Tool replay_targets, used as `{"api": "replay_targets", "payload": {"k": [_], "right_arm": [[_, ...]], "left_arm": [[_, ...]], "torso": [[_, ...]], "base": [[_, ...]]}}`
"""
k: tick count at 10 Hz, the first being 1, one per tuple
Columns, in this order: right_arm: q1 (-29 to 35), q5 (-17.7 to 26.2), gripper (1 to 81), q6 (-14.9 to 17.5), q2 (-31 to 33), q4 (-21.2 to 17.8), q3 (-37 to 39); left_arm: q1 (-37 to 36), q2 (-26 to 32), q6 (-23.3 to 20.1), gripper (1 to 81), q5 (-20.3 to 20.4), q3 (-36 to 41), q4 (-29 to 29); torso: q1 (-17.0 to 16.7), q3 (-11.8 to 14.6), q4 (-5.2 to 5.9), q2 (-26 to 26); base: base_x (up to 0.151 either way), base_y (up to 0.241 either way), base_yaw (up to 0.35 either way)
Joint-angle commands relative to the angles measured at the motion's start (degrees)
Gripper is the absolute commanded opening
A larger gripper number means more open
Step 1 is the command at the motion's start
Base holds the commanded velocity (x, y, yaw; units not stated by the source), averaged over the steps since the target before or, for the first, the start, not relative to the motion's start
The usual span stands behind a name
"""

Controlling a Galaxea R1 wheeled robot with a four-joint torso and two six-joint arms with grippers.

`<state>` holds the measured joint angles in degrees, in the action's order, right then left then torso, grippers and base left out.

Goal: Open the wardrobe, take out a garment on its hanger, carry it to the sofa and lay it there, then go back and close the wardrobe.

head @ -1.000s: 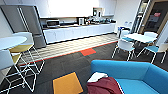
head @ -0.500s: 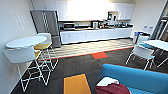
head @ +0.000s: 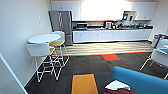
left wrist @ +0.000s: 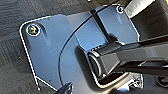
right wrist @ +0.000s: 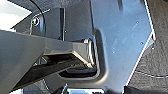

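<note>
Garment (head: 117, 90): lying on sofa (head: 140, 81), maroon and white, at the head view's lower edge.
Fingers: open; position relative to garment impossible to tell.
Step, judged: returning to close wardrobe; steer clear of stools (head: 53, 62).

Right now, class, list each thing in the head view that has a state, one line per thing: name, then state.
garment: lying on the sofa
sofa: bearing the garment
fridge: doors shut
base cabinets: doors shut
round white table: upright, top bare
</note>
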<state>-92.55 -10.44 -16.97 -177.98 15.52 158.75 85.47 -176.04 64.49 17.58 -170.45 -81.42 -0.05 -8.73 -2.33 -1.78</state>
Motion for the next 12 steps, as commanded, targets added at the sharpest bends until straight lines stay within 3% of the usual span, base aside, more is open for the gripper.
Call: {"api": "replay_targets", "payload": {"k": [1,12], "right_arm": [[1.27,2.96,81.1,0.09,-0.56,0.30,-0.20],[1.18,3.05,81.1,0.09,-0.47,0.30,0.24]], "left_arm": [[-1.75,0.08,-0.33,81.1,-2.02,-0.59,-0.23],[-1.75,-0.01,-0.33,81.1,-2.02,-0.59,0.03]], "torso": [[0.05,0.00,0.00,0.00],[0.05,0.00,0.00,0.00]], "base": [[0.000,0.000,0.346],[0.000,0.000,0.346]]}}
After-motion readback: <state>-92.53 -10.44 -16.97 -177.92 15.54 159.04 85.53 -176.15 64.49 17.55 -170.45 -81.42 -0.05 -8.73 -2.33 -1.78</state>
